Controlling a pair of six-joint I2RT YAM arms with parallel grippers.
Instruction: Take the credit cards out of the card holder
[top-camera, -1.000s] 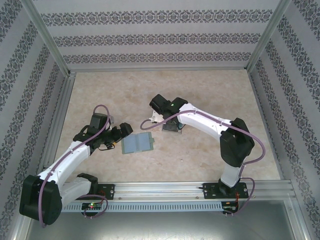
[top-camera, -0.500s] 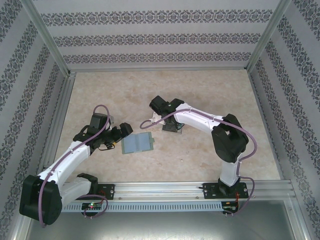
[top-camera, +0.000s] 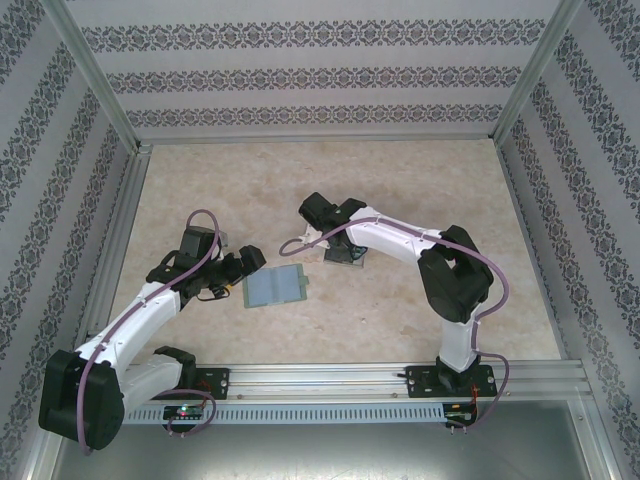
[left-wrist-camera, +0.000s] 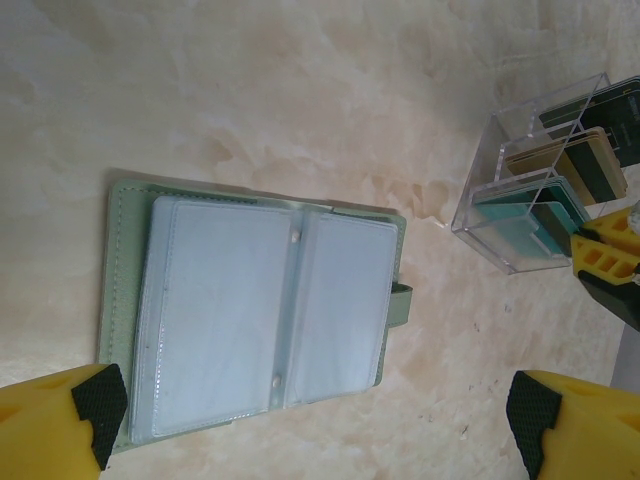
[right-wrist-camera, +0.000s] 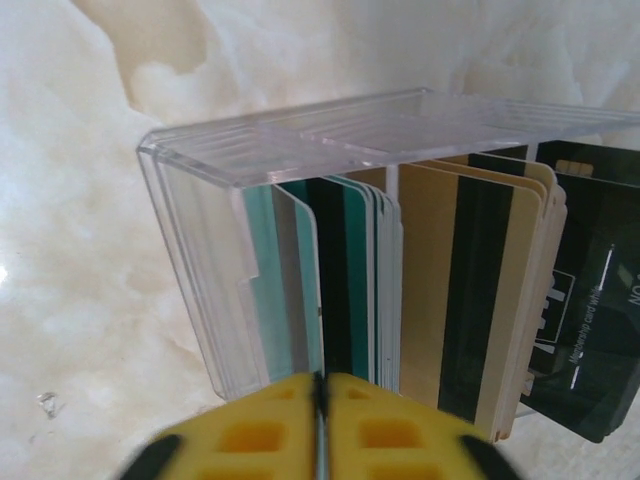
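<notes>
On the marbled surface (top-camera: 400, 180), the card holder (left-wrist-camera: 250, 300) is lying open under the wide-spread left gripper (left-wrist-camera: 315, 415). At its 2 o'clock, the right gripper (right-wrist-camera: 320, 410) is sitting clenched against credit cards (right-wrist-camera: 440, 290) in a clear box (right-wrist-camera: 200, 250).

The left arm (top-camera: 140, 310) reaches from the near left toward the middle, and the left gripper (left-wrist-camera: 315, 415) has its fingers spread wide. The right arm (top-camera: 400, 238) bends at a raised elbow and stretches left, wrist tipped down. The right gripper (right-wrist-camera: 320, 425) looks nearly closed, with only a thin slit between its blurred fingertips.
</notes>
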